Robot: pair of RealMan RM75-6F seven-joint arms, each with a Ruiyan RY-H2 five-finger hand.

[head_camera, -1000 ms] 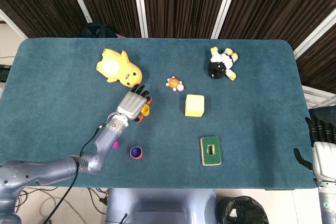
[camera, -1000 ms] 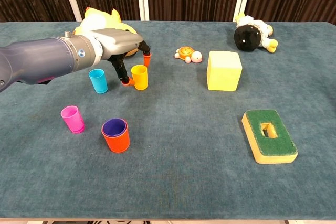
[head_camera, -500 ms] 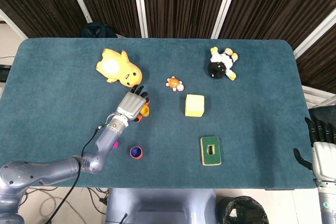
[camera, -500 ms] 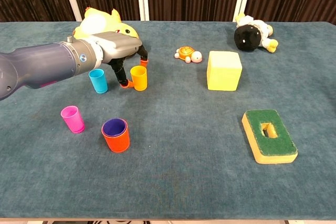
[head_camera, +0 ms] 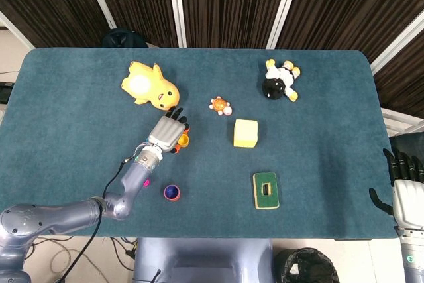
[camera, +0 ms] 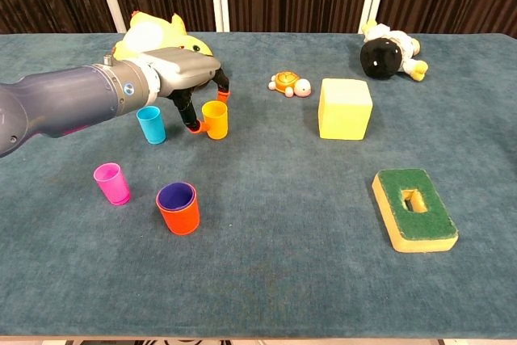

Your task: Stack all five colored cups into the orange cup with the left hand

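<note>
My left hand [camera: 187, 77] reaches over the yellow cup [camera: 215, 119], which stands on the table. The thumb tip touches the cup's left side and a finger sits at its far rim, so the cup is pinched. A cyan cup [camera: 150, 124] stands just left of the hand, a magenta cup [camera: 111, 183] nearer the front. The orange cup [camera: 178, 208] holds a purple cup [camera: 176, 195]. In the head view the left hand [head_camera: 169, 134] covers the cyan cup and the yellow cup [head_camera: 184, 140] peeks out beside it. My right hand [head_camera: 404, 178] hangs off the table's right edge, fingers apart, holding nothing.
A yellow duck plush [camera: 157, 34] lies right behind the left hand. A small turtle toy [camera: 289, 83], a yellow block [camera: 345, 108], a black and white plush [camera: 388, 52] and a green-topped sponge block [camera: 414, 208] lie on the right half of the blue cloth.
The left hand's fingers have drawn in around the yellow cup, the far finger dropping to its rim. The cup has barely shifted. The right hand has not moved.
</note>
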